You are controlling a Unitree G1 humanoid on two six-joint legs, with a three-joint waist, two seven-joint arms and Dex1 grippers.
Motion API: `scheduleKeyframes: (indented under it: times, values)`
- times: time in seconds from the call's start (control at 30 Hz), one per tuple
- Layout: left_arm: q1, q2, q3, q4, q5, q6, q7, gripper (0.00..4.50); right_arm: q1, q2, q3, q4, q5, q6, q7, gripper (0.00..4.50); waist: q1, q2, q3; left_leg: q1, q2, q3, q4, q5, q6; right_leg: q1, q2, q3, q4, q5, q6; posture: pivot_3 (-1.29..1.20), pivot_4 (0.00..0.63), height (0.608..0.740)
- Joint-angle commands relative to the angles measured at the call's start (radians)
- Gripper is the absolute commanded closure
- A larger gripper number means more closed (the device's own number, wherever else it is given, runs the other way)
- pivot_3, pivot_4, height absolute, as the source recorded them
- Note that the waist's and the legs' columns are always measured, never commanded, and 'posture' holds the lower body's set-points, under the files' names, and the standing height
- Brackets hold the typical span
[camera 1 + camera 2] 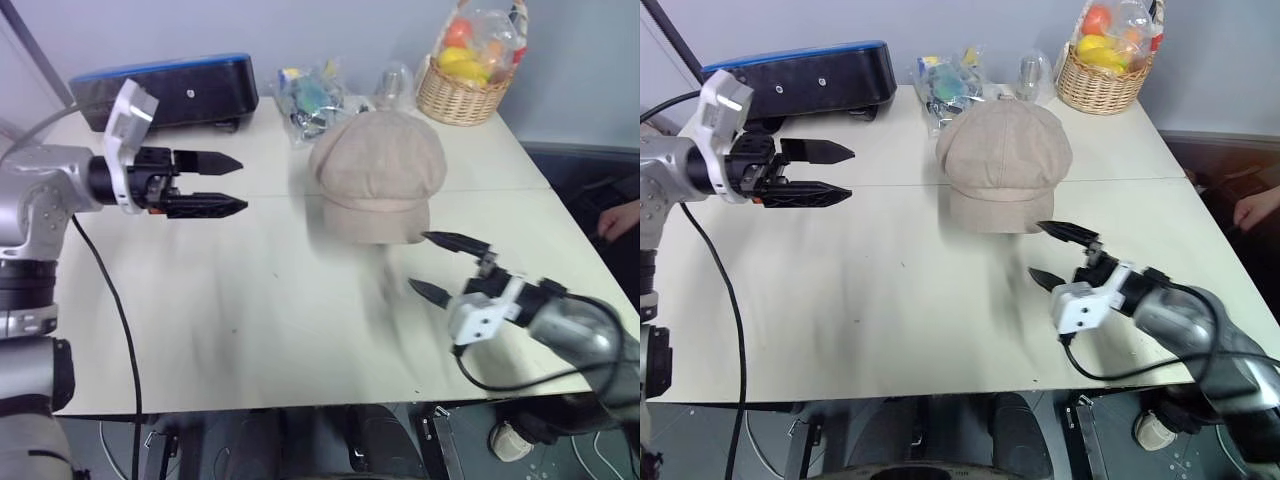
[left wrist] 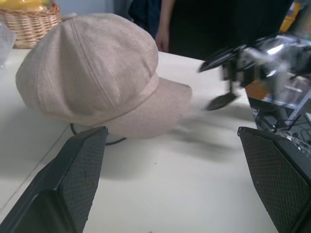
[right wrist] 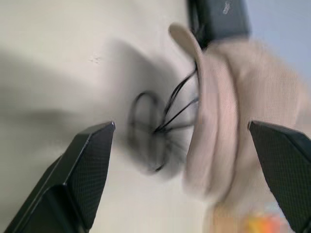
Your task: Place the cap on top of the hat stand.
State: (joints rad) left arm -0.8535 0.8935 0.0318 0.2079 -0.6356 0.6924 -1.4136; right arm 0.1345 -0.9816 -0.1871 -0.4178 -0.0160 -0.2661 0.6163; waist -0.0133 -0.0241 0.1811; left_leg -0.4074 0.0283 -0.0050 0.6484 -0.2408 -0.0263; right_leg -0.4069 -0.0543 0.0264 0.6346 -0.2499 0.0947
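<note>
A pale table (image 1: 250, 330) fills the scene, a seam running across it. The cap (image 1: 378, 172) sits on the hat stand (image 3: 163, 127) at the table's middle. The left gripper (image 1: 205, 183) hovers left of it, fingers apart and empty. The right gripper (image 1: 445, 265) hangs near and right of the cap, fingers apart, empty. At the far edge stand a wicker basket (image 1: 462, 92), a black case (image 1: 165, 90) and clear bags (image 1: 310, 100).

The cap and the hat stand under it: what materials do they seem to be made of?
The cap looks like soft woven fabric, beige-pink and matte: seams divide its puffy crown into panels. The hat stand appears to be thin black wire, probably metal; its curved strands and round base show below the cap, though blurred.
</note>
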Motion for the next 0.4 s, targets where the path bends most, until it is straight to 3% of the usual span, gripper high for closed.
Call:
scheduleKeyframes:
  times: [0.03, 0.13, 0.2, 0.4]
  values:
    - [-0.052, -0.004, 0.011, 0.038, 0.025, -0.038, -0.023, 0.00, 0.029, -0.072, -0.263, -0.139, 0.482, 0.435, 0.148, 0.02, -0.002, 0.000, 0.000, 0.000, 0.000, 0.000, 0.000, 0.000, 0.000, 0.001, 0.000, 0.000, 0.000, 0.000, -0.002, 0.00, 0.150, 0.740]
    - [-0.071, -0.011, 0.013, 0.064, 0.036, -0.050, -0.028, 0.00, -0.014, -0.140, -0.446, -0.099, 0.855, 0.757, 0.213, 0.02, 0.002, 0.000, 0.000, 0.001, 0.002, 0.000, 0.000, 0.000, 0.000, 0.001, 0.001, 0.000, 0.000, 0.000, -0.002, 0.00, 0.150, 0.740]
    - [-0.081, -0.017, 0.016, 0.082, 0.043, -0.059, -0.026, 0.00, -0.076, -0.183, -0.517, -0.010, 1.005, 0.907, 0.232, 0.02, 0.003, -0.001, 0.000, 0.001, 0.002, -0.001, 0.000, 0.000, 0.000, 0.001, 0.002, 0.000, -0.001, 0.000, -0.003, 0.00, 0.150, 0.740]
    - [-0.087, -0.030, 0.030, 0.086, 0.045, -0.058, -0.005, 0.00, -0.147, -0.218, -0.528, 0.075, 1.085, 1.083, 0.276, 0.02, 0.005, -0.001, 0.000, 0.000, 0.002, -0.001, 0.000, 0.000, 0.000, 0.001, 0.002, -0.001, -0.002, 0.000, -0.003, 0.00, 0.150, 0.740]
